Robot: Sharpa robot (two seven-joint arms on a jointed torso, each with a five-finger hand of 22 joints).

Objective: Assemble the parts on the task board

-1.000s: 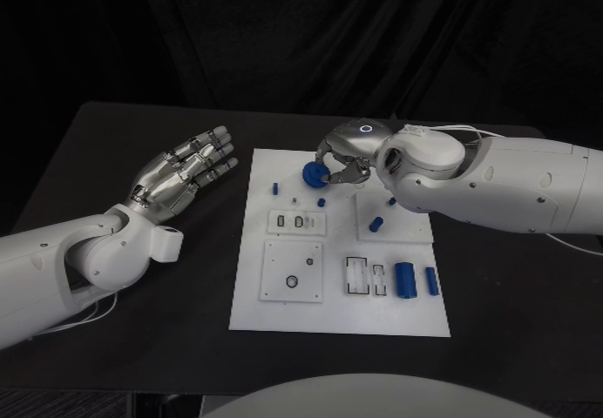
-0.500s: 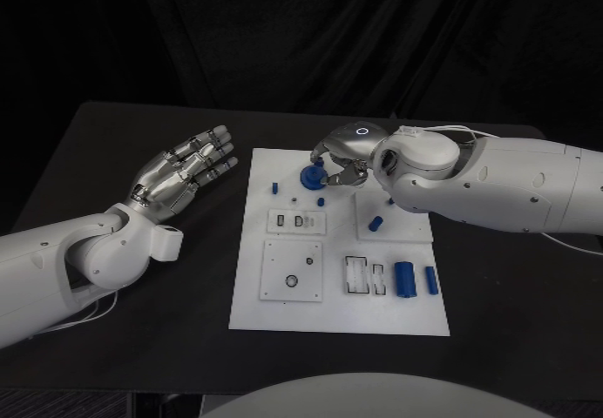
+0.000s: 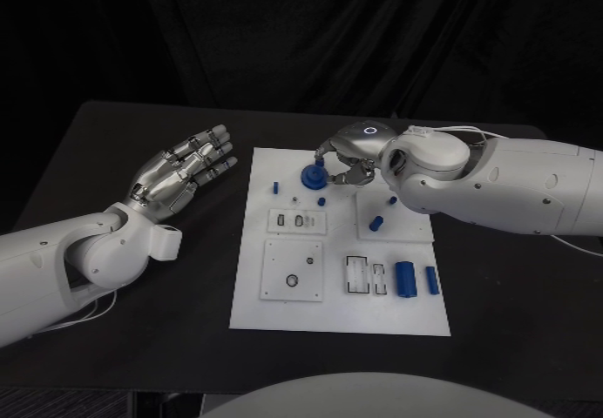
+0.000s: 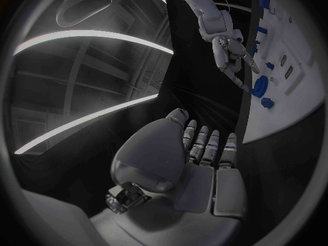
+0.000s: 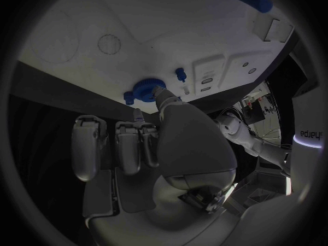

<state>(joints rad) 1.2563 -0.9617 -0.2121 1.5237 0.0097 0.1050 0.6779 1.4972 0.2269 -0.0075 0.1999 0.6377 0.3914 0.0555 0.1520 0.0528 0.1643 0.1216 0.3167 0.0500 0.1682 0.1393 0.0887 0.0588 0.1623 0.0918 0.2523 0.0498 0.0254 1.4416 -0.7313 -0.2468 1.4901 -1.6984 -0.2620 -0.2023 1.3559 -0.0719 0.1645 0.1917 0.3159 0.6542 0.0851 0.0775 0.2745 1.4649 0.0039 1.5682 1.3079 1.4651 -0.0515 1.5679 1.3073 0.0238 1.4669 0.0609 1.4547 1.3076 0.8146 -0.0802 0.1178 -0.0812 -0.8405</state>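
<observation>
The white task board (image 3: 339, 309) lies mid-table. At its far edge my right hand (image 3: 347, 162) is letting go of a blue gear (image 3: 312, 179), its fingers opening beside it; the gear sits low against the board. The right wrist view has the thumb tip on the gear (image 5: 145, 89), with a small blue peg (image 5: 180, 74) standing close by. My left hand (image 3: 186, 170) hovers left of the board, palm down, fingers spread and holding nothing. In the left wrist view the left hand (image 4: 198, 158) is in front, and beyond it the right hand (image 4: 229, 46) reaches the gear (image 4: 260, 86).
Small blue pegs (image 3: 275, 186) (image 3: 321, 202) stand on the board's far half. A blue piece (image 3: 376, 224) lies on the right plate. Two blue cylinders (image 3: 404, 279) (image 3: 431, 280) lie near the front right. Bare black table (image 3: 151, 331) surrounds the board.
The right hand has brought the gear slightly down and levelled it against the board. The left hand has not moved.
</observation>
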